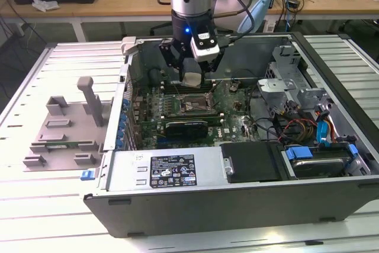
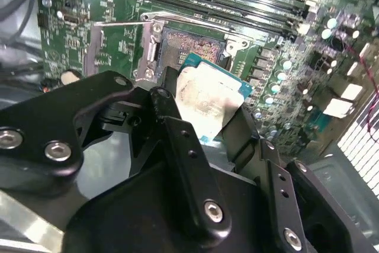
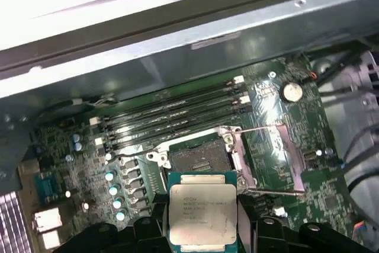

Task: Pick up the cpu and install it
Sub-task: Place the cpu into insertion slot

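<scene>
1. pincer (image 1: 192, 76) clenched on the cpu (image 1: 192, 80), one black finger on each of two opposite edges; two fingers (image 2: 177, 146) counted in the second wrist view.
2. cpu look: one small flat square chip, pale silver metal lid with faint dark print, and a thin teal-green board edge showing round the lid in both wrist views (image 3: 203, 214) (image 2: 207, 102).
3. cpu place: held in the air inside the open computer case (image 1: 237, 199), over the motherboard (image 1: 234, 117), near the socket (image 3: 198, 159) but apart from it and not seated.
4. one socket, its dark contact field bare and its one metal bracket (image 3: 269, 158) swung open to the side.
5. one round coin cell (image 3: 291, 91) sits on the motherboard near the bracket.
6. one grey fixture plate (image 1: 62, 137) with upright blocks lies on the slatted worktop (image 1: 35, 217), just beside the case at the exterior view's left.
7. one case and one motherboard in all.
</scene>
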